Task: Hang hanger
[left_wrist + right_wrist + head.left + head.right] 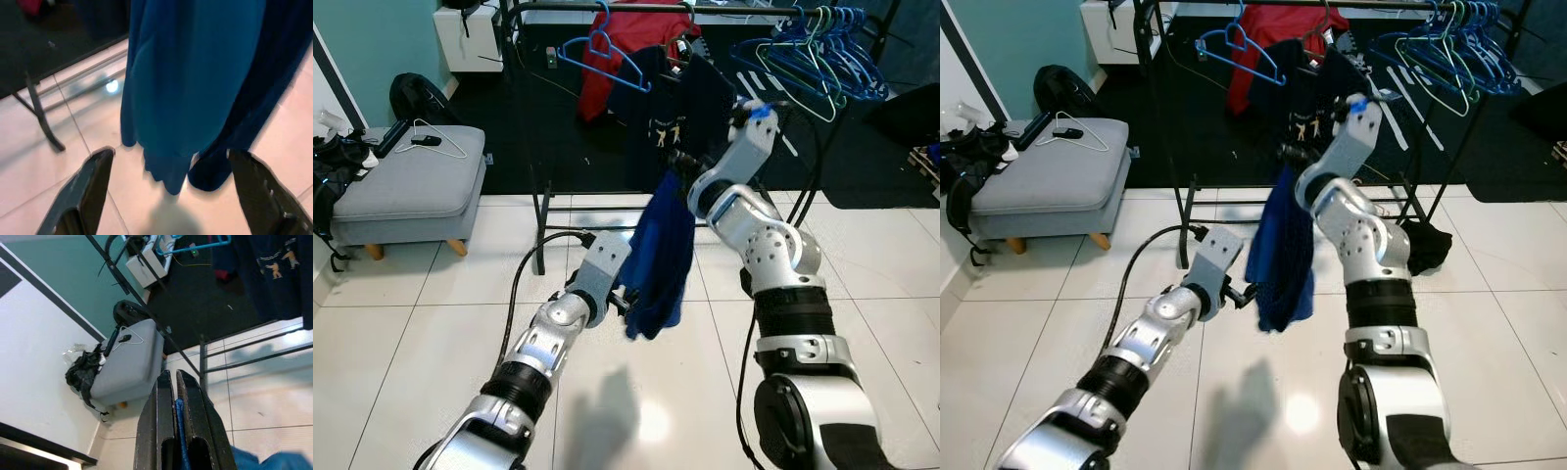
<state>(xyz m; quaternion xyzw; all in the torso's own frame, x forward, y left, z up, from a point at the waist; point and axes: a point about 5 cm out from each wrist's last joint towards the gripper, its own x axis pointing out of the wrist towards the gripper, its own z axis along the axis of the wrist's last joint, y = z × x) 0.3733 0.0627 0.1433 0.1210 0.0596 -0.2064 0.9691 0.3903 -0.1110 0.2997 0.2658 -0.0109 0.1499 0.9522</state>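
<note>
Right claw (175, 382) pinched on blue garment (658, 257); left claw (168, 188) wide open beneath.

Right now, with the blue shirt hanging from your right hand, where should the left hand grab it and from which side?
Take the lower hem of the blue shirt, coming from below on the robot's left. The right hand pinches its top, so the cloth hangs straight, and the open left hand sits beside its bottom edge.
</note>
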